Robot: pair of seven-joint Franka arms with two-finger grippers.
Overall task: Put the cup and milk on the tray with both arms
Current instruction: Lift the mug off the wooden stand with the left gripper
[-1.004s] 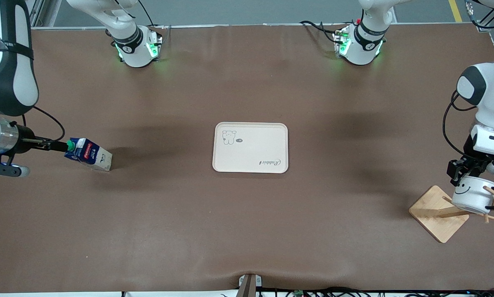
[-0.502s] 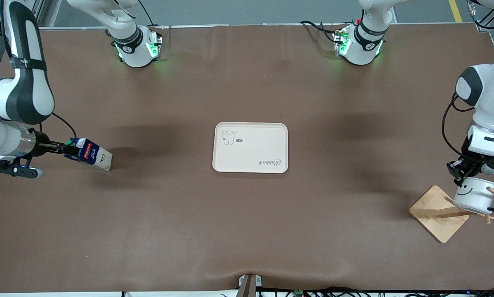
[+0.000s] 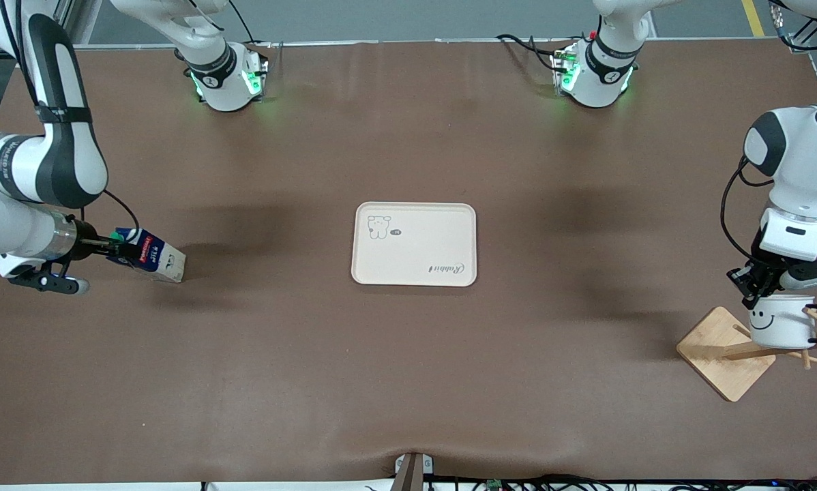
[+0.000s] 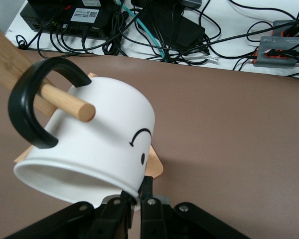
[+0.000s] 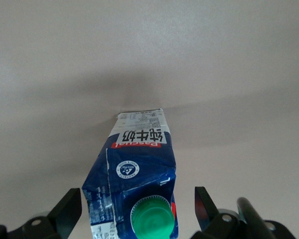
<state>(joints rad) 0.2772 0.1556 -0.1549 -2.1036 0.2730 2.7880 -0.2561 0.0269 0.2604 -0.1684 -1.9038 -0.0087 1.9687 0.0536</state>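
Tray (image 3: 414,243): centre of the front view, bare; nothing placed yet.

Milk (image 3: 146,254): middle left of the front view, toward the right arm's end of the table, standing on the table, top tilted toward the gripper.

Right gripper (image 3: 119,249): at the carton's top. Jaws open, one on each side of the green cap (image 5: 150,220), not touching in the right wrist view.

Cup (image 3: 781,320): lower right of the front view, handle hooked on a peg (image 4: 65,100) of the wooden rack (image 3: 725,352).

Left gripper (image 3: 758,289): jaws pinched on the cup's rim.

Step in hand, judged: pick-up, both arms.

Next calls for: right jaws to close on the carton; left to slide the handle off along the peg, then carry to the tray.
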